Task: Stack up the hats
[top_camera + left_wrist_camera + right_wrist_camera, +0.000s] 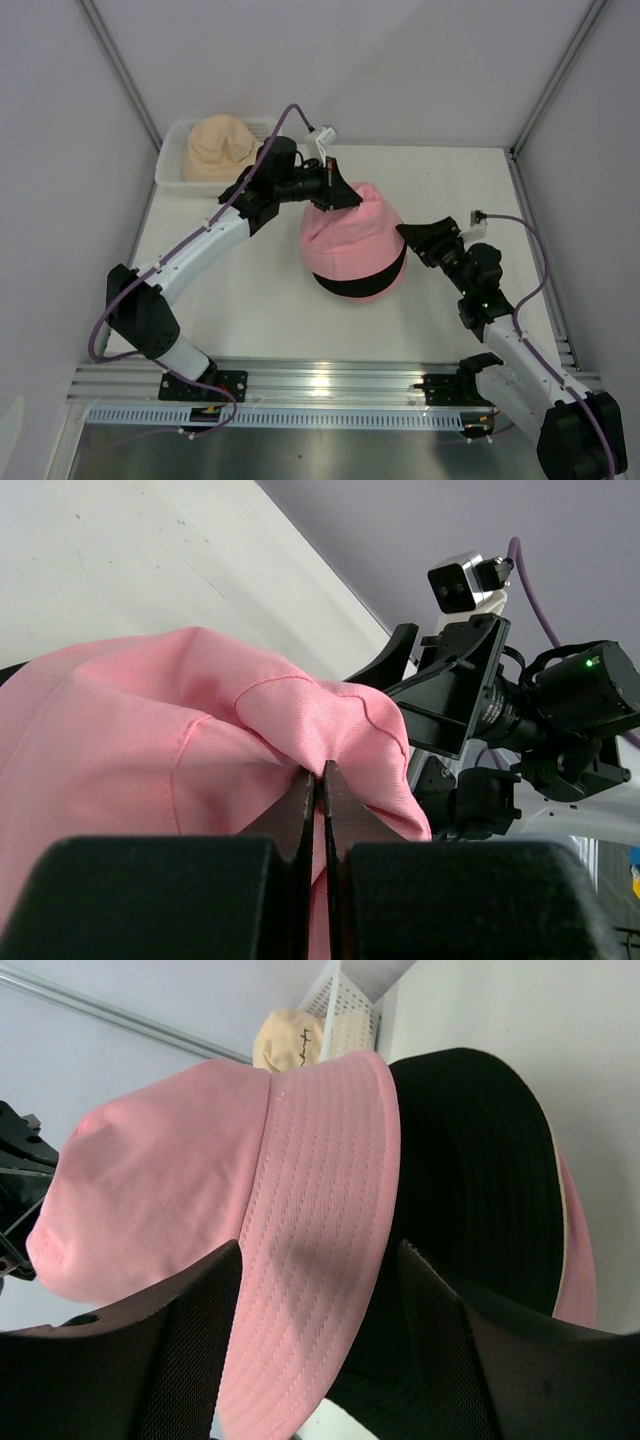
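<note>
The left gripper [335,193] is clamped shut on a fold of fabric at the crown of the pink hat [348,232]. Its wrist view shows the two fingers pressed together with pink cloth pinched between them, so the soft crown is pulled up into a peak rather than slumping. That hat sits over the black hat [368,283] near the middle of the table [250,300], and the black brim shows as a dark band along the pile's near edge. The pinch at the top probably lets the arm lower the limp hat straight down and centre it. The right gripper [412,238] waits at the right side of the pile with its jaws apart. In its own view the fingers [190,1340] straddle the stitched pink brim without closing on it, well placed to tug or smooth the brim over the black one. A thin pink edge [578,1250] shows beyond the black hat there, which may be another pink hat at the bottom, though I cannot be sure. The beige hat [220,146] lies in the white basket [168,170] at the far left, well apart from the pile, so by my reckoning it has yet to be added.
</note>
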Action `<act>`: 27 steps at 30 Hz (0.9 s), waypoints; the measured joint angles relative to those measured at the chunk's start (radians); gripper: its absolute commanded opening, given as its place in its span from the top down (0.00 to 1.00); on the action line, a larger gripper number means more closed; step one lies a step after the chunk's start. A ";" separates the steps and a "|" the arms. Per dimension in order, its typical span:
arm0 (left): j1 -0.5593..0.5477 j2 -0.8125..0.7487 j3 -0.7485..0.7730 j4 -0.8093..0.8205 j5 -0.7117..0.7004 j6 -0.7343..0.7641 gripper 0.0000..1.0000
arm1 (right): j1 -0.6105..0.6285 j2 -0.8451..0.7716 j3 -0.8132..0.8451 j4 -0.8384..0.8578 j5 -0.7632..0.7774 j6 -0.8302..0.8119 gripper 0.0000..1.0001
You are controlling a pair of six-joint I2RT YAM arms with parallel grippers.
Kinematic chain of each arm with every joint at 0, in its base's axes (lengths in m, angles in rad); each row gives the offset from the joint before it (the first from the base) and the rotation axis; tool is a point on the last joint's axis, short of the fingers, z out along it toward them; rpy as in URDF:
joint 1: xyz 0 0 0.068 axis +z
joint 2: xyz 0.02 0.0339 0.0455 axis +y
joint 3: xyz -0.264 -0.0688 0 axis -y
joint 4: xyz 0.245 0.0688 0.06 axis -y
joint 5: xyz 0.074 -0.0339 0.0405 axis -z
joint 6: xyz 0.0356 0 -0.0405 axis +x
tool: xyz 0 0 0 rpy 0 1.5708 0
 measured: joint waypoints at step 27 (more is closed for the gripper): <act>0.005 -0.112 -0.073 -0.069 -0.210 0.048 0.48 | 0.005 -0.096 -0.021 -0.070 0.036 -0.046 1.00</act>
